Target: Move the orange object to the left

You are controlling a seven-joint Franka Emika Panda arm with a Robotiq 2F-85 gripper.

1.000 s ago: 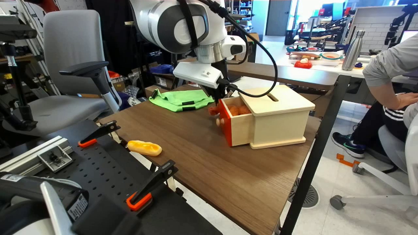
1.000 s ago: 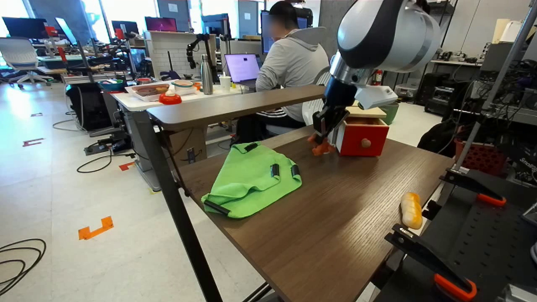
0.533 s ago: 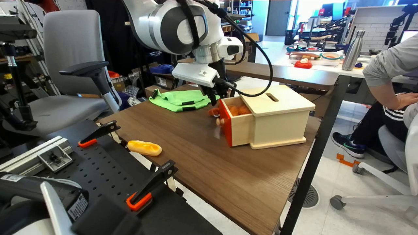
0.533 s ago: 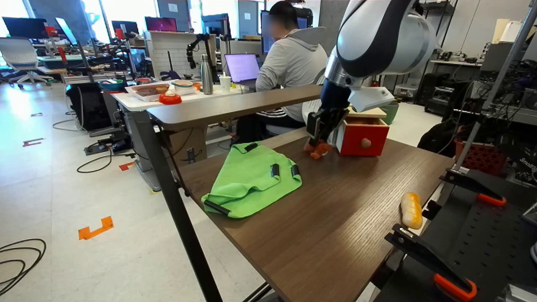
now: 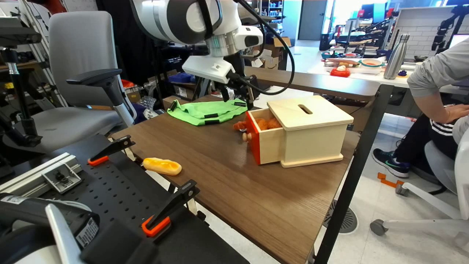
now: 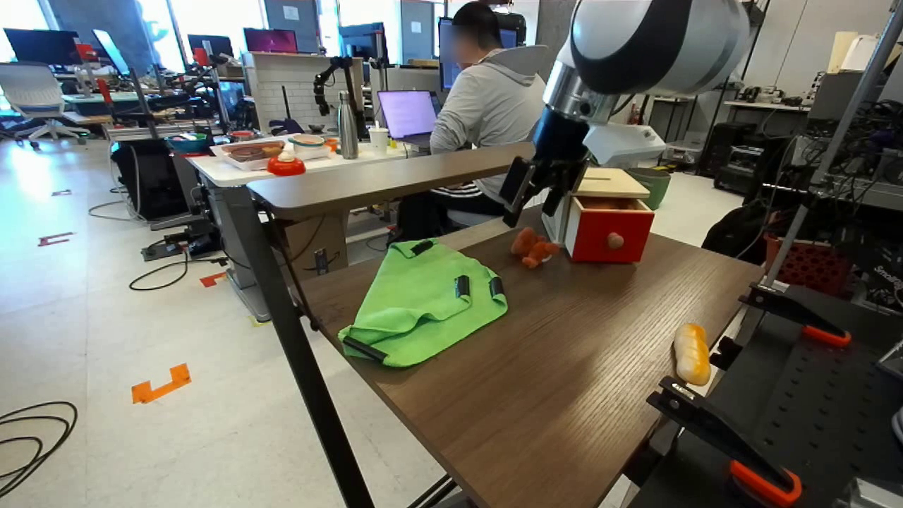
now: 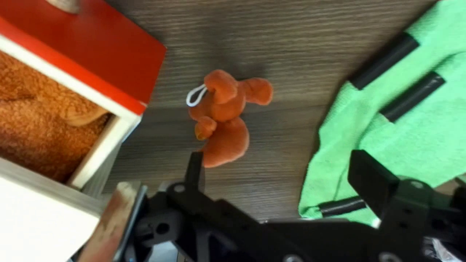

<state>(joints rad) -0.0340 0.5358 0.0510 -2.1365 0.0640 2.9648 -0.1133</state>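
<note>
Brown wood grain runs across the tabletop (image 6: 557,374), where the orange object (image 7: 228,109) lies, soft-looking, all rounded lobes, a white loop (image 7: 188,100) at its side. It sits between the red-fronted drawer (image 6: 591,234) with a wooden knob (image 6: 615,240) and the green cloth (image 6: 423,303), touching neither. The gripper (image 7: 278,164) hangs above the tabletop with its fingers spread well apart, clear of the orange object. Fuzzy rust-coloured material (image 7: 40,127) shows in the drawer, which stands partly out of the cream box (image 5: 315,141). A bread-shaped item (image 5: 162,166), yellow on top, lies near the tabletop's edge, well apart from the rest.
</note>
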